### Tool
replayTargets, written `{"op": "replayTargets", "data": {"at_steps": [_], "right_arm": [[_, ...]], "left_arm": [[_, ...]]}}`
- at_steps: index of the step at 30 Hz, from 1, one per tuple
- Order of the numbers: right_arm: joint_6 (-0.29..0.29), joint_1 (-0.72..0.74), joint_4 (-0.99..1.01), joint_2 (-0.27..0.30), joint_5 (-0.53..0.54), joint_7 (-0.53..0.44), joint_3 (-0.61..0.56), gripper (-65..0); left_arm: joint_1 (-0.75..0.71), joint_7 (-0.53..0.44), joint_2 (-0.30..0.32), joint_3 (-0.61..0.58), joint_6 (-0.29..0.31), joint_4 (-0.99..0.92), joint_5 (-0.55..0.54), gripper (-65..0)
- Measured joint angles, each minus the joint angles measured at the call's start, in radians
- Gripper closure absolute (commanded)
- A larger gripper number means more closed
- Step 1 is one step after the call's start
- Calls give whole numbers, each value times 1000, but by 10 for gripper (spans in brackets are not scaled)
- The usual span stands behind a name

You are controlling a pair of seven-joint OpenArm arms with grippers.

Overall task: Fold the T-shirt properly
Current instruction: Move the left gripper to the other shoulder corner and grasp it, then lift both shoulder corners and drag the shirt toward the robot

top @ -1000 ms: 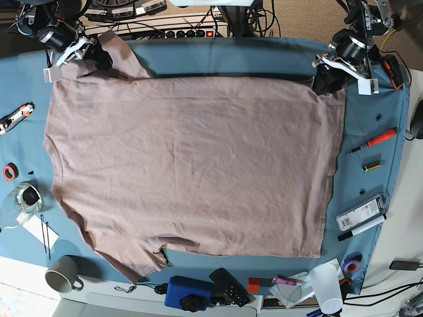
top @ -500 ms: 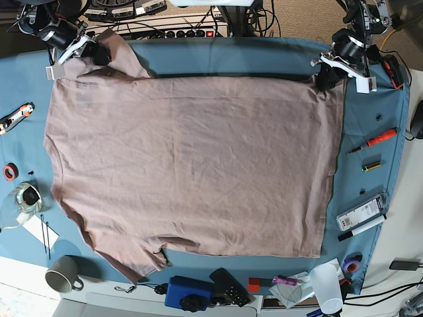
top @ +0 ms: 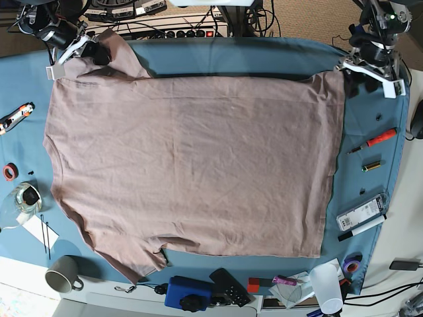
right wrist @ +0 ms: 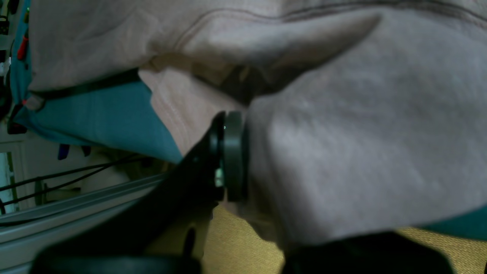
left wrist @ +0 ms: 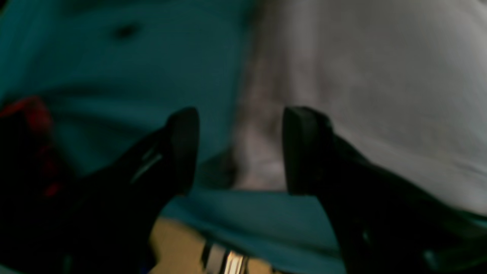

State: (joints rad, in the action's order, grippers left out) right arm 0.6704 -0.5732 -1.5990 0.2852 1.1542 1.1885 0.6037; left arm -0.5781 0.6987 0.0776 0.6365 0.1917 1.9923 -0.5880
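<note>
The dusty pink T-shirt (top: pixel 192 165) lies spread flat on the teal tablecloth (top: pixel 225 56), collar side toward the left. In the base view my right gripper (top: pixel 96 55) sits at the far left sleeve. The right wrist view shows it shut on a fold of the T-shirt (right wrist: pixel 342 133), with one black finger (right wrist: pixel 231 156) pressed against the cloth and the other hidden under it. My left gripper (top: pixel 355 75) hovers just off the shirt's far right corner. In the left wrist view the left gripper (left wrist: pixel 239 152) is open, with the shirt's hem corner (left wrist: pixel 262 160) lying below the gap and untouched.
A red-handled screwdriver (top: pixel 377 140), a small battery (top: pixel 371 166), a clear case (top: pixel 361 211) and a marker (top: pixel 361 228) lie along the right edge. A grey mug (top: pixel 63 274), a glass jar (top: pixel 23 198), a blue box (top: pixel 187 292) and a white cup (top: pixel 326 284) line the left and front.
My left gripper let go of the shirt's far right corner, opened, and drew back to the right off the cloth. My right gripper closed on the sleeve and has stayed there.
</note>
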Motion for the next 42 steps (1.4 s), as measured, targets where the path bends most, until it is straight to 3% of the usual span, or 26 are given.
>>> {"op": "replayTargets", "data": {"at_steps": [9,12,15,21,25,29,31,39,42], "right_arm": [[0,0,0,0,0,1,0,-51],[0,0,0,0,0,1,0,-51],[1,-1,0,0,4,1,0,-51],[1,0,0,0,3,6,-2,-51],[0,0,0,0,3,4,-2,-51],[1,0,0,0,3,4,-2,-50],[0,0,0,0,2,1,-2,-13],[0,3,0,-2,-4,-16,-2,0],[0,3,0,-3,-4,-15,-1,0]], "left_arm": [[62,13,-1,-1,42,-138,-57,-352],[94,65,1,5,41,-176,-91,-352],[110,73,6,12,90,-235,-212,-352],[113,259,8,6,122,-234,-359,-344],[113,270,6,6,123,-233,-356,-265],[113,292,5,5,118,-239,-346,-77],[111,286,5,4,114,-241,-339,0],[107,243,2,0,114,-243,-333,0],[107,294,2,8,113,-225,-329,0]]}}
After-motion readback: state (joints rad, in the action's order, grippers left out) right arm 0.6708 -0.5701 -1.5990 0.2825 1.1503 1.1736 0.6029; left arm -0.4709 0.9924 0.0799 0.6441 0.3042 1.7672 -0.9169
